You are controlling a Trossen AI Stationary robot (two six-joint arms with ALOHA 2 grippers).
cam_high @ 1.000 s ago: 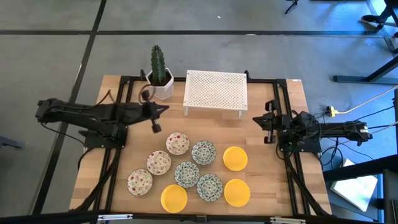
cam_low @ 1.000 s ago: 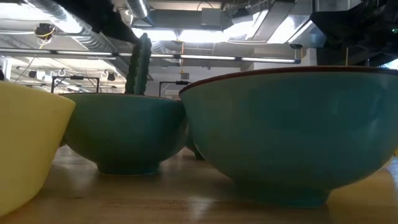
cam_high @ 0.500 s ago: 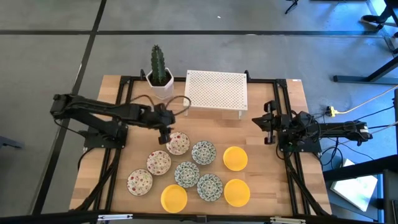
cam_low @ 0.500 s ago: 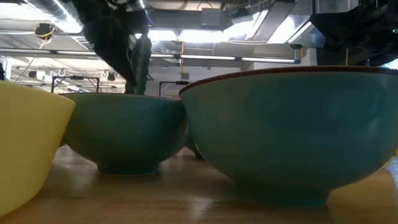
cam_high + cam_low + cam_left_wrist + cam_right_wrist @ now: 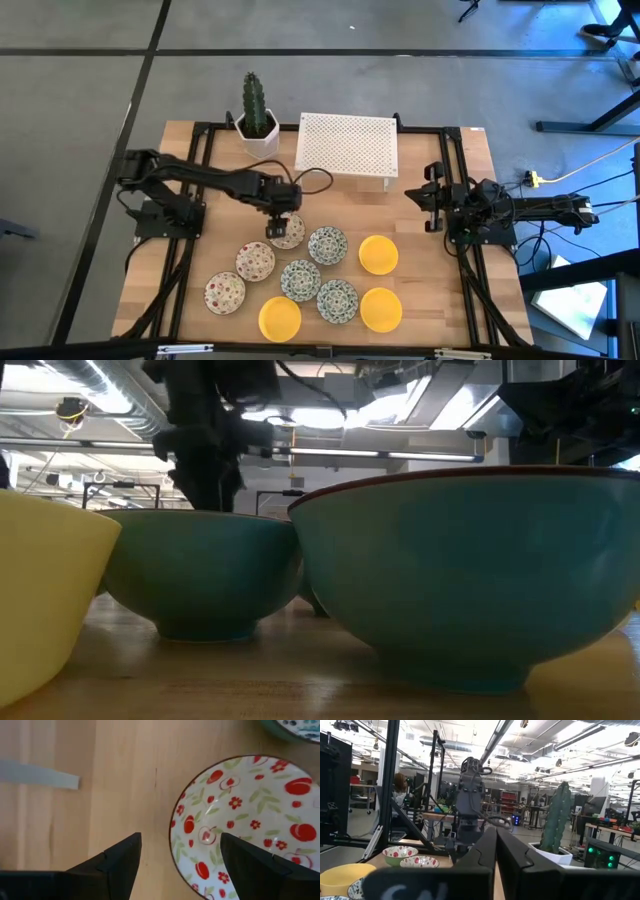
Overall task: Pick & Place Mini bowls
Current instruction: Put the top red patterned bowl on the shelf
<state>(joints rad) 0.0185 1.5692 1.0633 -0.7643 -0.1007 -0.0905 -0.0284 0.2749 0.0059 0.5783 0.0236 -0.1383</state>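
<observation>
I see the left gripper (image 5: 279,229), jaws spread, straddling the rim of the rearmost white red-floral mini bowl (image 5: 289,233) mid-desk (image 5: 440,300). Right gripper (image 5: 424,194) parked at the right edge, jaws pressed together, holding nothing.

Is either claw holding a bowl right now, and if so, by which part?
Nothing is held. The left claw is open, its fingers straddling the rim of the red-floral bowl without gripping. The right claw is shut on nothing, parked at the table's right.

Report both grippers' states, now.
Left gripper: open, straddling the rim of a red-floral mini bowl, holding nothing.
Right gripper: shut, empty.
</observation>
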